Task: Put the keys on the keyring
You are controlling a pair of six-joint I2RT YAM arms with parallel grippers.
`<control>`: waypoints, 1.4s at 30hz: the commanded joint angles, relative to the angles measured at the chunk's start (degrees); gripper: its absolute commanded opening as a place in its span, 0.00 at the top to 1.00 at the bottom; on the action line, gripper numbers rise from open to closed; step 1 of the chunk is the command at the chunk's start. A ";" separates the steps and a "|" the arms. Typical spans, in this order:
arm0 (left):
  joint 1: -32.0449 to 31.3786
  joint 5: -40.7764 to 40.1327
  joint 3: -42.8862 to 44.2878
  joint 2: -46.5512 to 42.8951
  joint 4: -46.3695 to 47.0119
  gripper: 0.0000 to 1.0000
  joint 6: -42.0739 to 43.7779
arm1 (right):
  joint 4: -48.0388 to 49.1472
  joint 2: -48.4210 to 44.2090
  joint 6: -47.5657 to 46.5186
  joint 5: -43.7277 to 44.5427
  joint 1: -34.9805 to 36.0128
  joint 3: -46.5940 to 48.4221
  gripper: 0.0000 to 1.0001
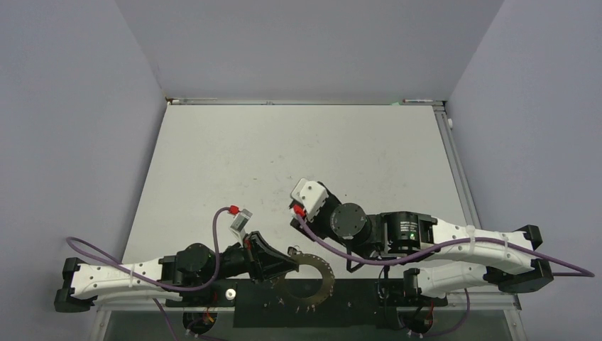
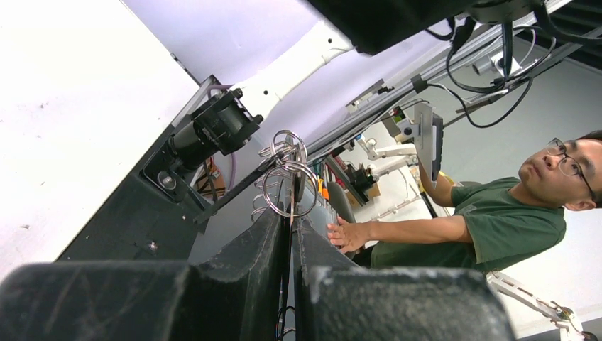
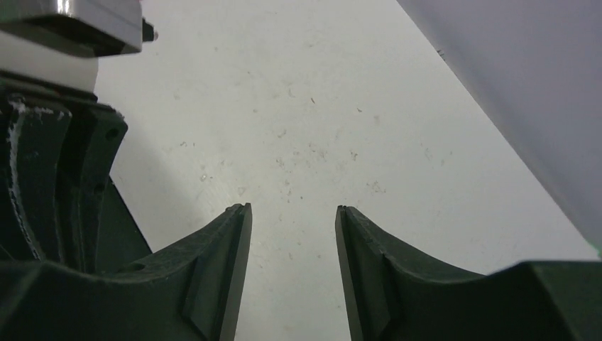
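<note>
The keyring (image 1: 326, 277), a flat grey ring fringed with small wire loops, hangs over the table's near edge. My left gripper (image 1: 289, 264) is shut on the ring's left rim. In the left wrist view the keyring (image 2: 299, 177) shows edge-on, pinched between the black fingers (image 2: 248, 249), with wire loops (image 2: 267, 192) sticking out past the tips of the left gripper (image 2: 292, 213). The right gripper (image 3: 292, 209) stands open over bare table, nothing between its fingers. In the top view its fingers are hidden under the right wrist (image 1: 316, 202). The keys are out of view.
A black base strip (image 1: 355, 295) runs along the near edge under the ring. Beyond that edge a person in a green shirt (image 2: 497, 227) sits with a hand near the table. A dark arm part (image 3: 50, 163) stands left of the right gripper. Walls enclose the table.
</note>
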 commanded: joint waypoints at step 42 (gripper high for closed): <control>-0.28 -3.30 -1.06 -3.39 6.44 1.00 -1.98 | -12.43 2.75 29.53 11.30 10.10 1.70 0.37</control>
